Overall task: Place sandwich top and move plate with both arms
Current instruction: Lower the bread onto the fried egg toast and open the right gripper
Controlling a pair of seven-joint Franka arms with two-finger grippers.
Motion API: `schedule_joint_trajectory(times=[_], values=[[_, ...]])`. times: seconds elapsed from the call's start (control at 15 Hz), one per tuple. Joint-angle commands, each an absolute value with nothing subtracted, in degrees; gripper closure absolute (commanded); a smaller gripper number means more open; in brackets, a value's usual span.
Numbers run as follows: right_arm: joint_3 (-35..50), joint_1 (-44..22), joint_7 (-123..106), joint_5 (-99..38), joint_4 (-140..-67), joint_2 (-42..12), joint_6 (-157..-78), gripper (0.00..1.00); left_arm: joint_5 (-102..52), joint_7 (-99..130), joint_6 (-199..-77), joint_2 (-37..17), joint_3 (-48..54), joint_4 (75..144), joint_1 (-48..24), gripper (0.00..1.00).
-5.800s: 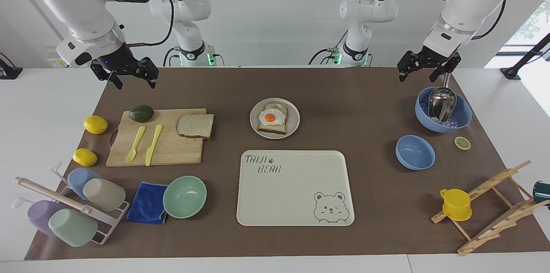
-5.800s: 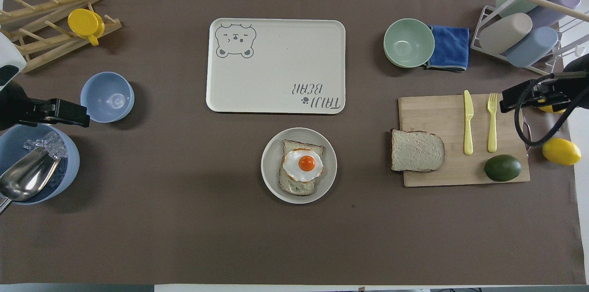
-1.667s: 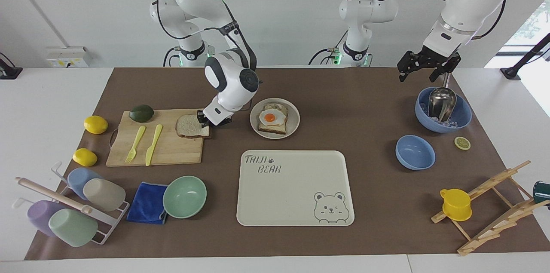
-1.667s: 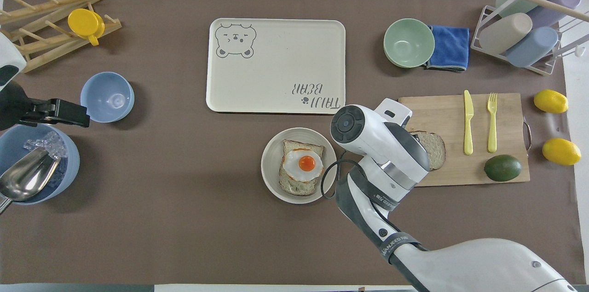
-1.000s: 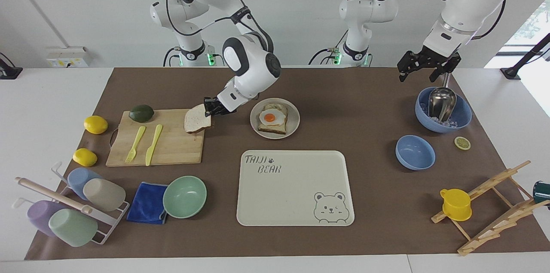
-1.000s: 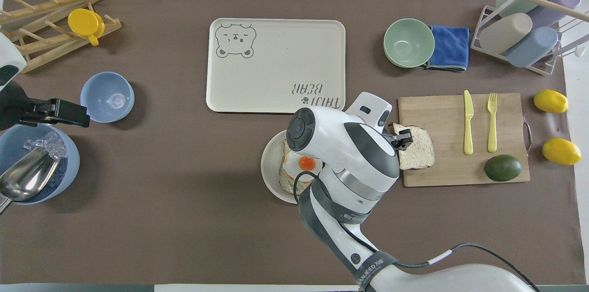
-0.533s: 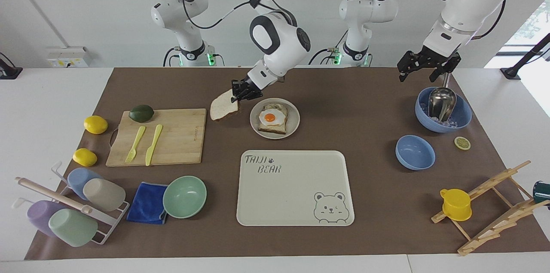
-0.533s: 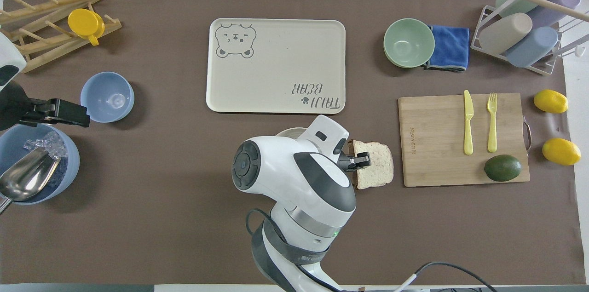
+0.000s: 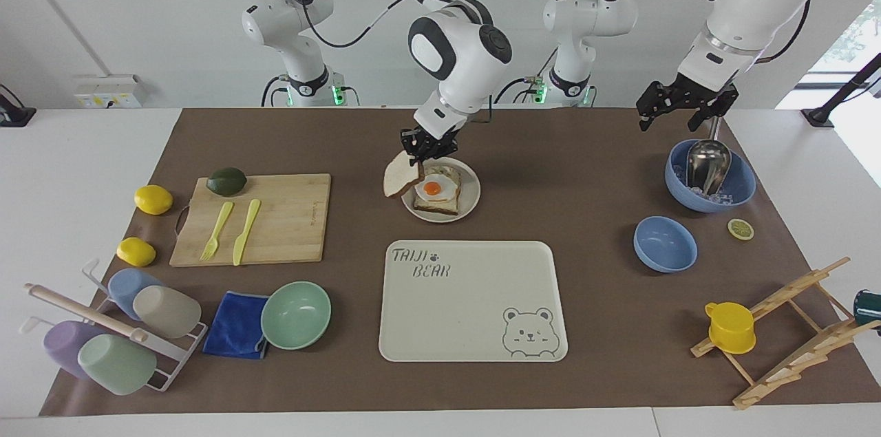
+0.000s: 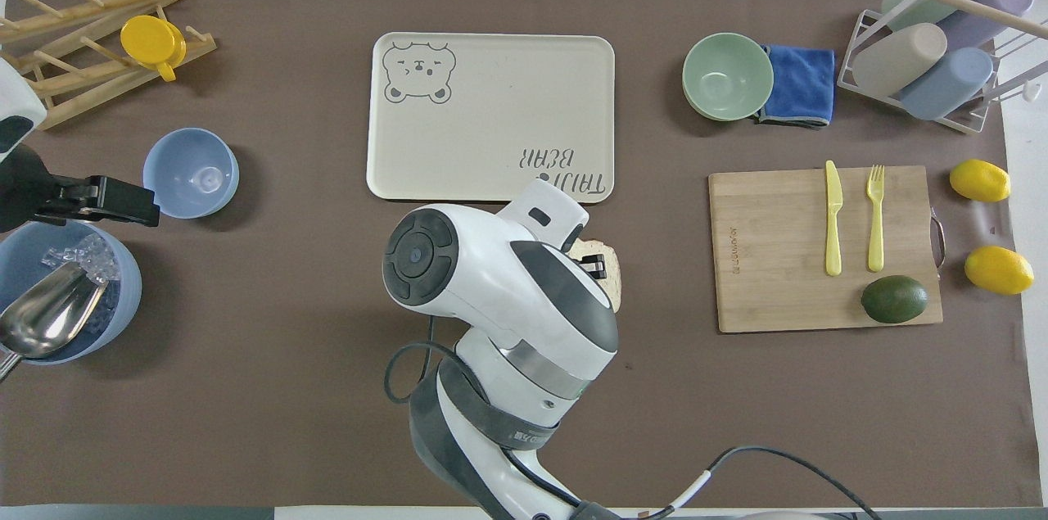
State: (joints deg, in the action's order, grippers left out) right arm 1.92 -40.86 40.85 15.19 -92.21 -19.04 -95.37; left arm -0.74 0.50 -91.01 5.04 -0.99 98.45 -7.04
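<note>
Facing view: right gripper (image 9: 428, 145) pinches pale speckled bread slice (image 9: 401, 176), tilted, above rim of round beige plate (image 9: 470, 202). You level slice, centre over egg-topped bread (image 9: 436, 190), lower gently. Left gripper (image 9: 678, 107) waits over blue ice bowl (image 9: 740, 184), jaws spread, empty.

Lighting bright, even, diffuse in both views. Facing view: daylight patch at upper right edge of frame, window area blown out. White wall and tabletop near clipping. Shadows soft and short; faint dark halo under the blue bowl (image 10: 191, 173) at left, softer one beneath the tray (image 9: 473, 300) lower centre. No hard glare on the brown mat (image 9: 564, 148). Focus sharp centre to edges. Slight wide-angle bowing at frame corners, overhead view.
</note>
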Motion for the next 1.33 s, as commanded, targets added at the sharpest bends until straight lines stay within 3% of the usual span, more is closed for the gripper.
schedule_joint_trajectory(times=[0.0,0.27,0.73,1.27], values=[[2.81,-40.25,41.31,10.39,-90.44,-20.21,-96.68,1.00,0.35,0.09,-89.74,5.45,-0.70,98.09,-6.59,0.00],[2.81,-39.99,41.22,8.01,-91.32,-20.83,-100.63,1.00,0.35,0.09,-89.82,5.45,-0.70,98.09,-6.59,0.00],[2.72,-39.64,41.22,8.26,-92.29,-20.65,-98.79,1.00,0.35,0.09,-89.82,5.45,-0.70,98.09,-6.59,0.00],[2.81,-39.55,41.05,5.72,-93.87,-20.57,-102.65,1.00,0.35,0.09,-89.56,5.45,-0.79,98.09,-6.59,0.00]])
